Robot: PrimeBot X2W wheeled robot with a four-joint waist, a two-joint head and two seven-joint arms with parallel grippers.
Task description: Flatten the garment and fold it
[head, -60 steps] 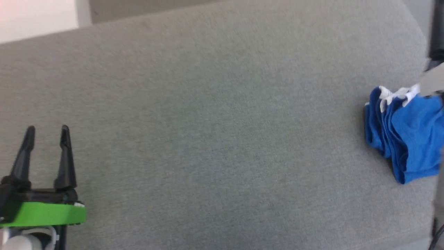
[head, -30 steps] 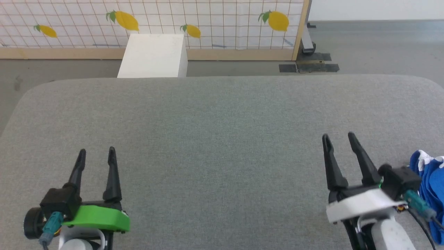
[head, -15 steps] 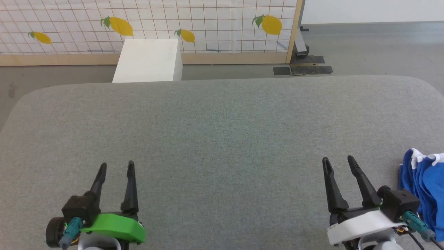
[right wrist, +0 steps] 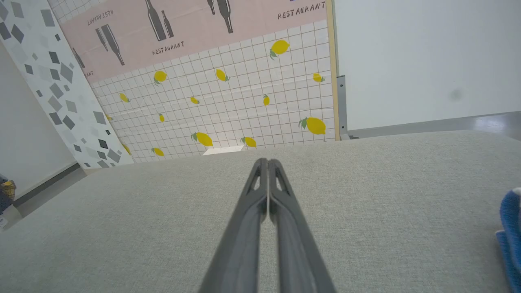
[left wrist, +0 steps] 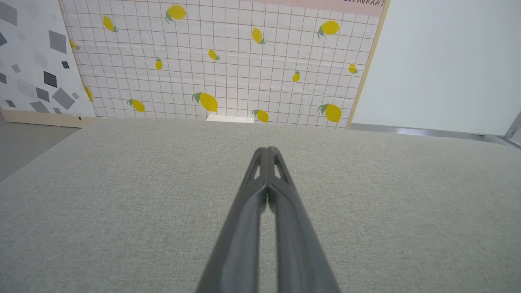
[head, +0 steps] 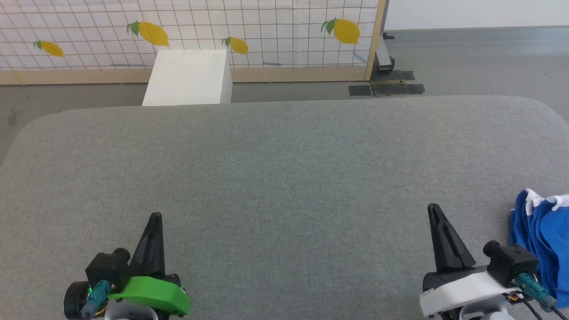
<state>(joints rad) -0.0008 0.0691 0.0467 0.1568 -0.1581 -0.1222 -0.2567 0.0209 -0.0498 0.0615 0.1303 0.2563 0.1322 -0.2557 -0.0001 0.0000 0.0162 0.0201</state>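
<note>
The bright blue garment (head: 544,240) lies folded in layers with a white edge band at the right edge of the grey cushioned surface (head: 284,178); a blue sliver of the garment (right wrist: 511,232) also shows at the right of the right wrist view. My right gripper (head: 434,213) is shut with nothing in it, a little to the left of the garment and apart from it. My left gripper (head: 155,220) is shut and empty at the lower left, far from the garment. In the wrist views the left gripper (left wrist: 266,151) and the right gripper (right wrist: 268,162) have their fingers pressed together above bare grey fabric.
Beyond the surface's far edge stand a white box (head: 189,78) on the floor and a lemon-patterned tiled panel (head: 191,31) with a wooden frame. A dark metal foot (head: 386,84) sits on the floor at the back right.
Both grippers have gone from open to shut, with nothing in them. The head view swung from the garment to a wider look at the surface, then settled.
</note>
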